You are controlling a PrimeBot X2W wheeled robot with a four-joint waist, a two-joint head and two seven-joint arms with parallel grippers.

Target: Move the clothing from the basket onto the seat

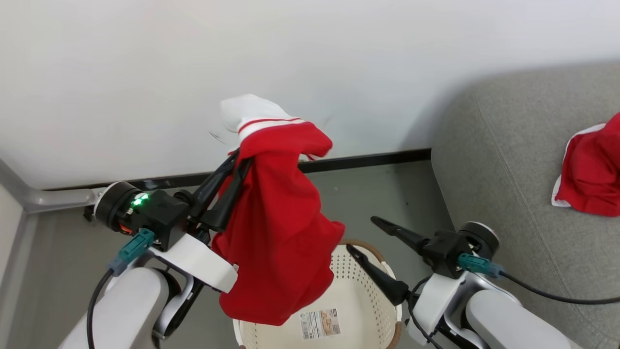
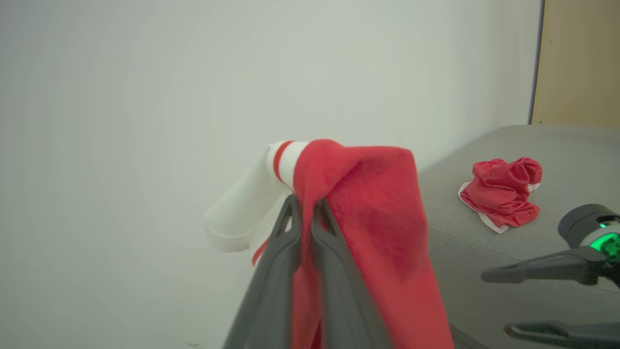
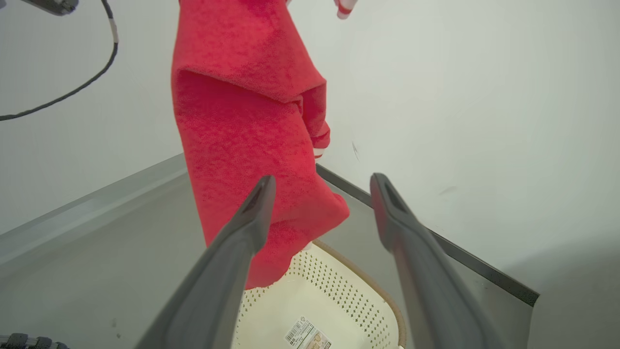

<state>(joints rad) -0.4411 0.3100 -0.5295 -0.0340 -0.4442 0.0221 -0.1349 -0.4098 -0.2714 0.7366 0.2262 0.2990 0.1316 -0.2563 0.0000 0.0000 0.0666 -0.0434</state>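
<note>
My left gripper is shut on a red garment with a white striped cuff, held high above the basket. The cloth hangs down from the fingers and its lower end dangles over the basket's rim. The cream perforated basket has a paper label showing on its bare floor. My right gripper is open with nothing between its fingers, just right of the hanging cloth and above the basket. A second red garment lies crumpled on the grey sofa, also seen as a red garment in the left wrist view.
A white wall with a dark baseboard runs behind the basket. Grey floor lies between the basket and the sofa. A pale ledge runs at the left. A tan panel stands beyond the sofa.
</note>
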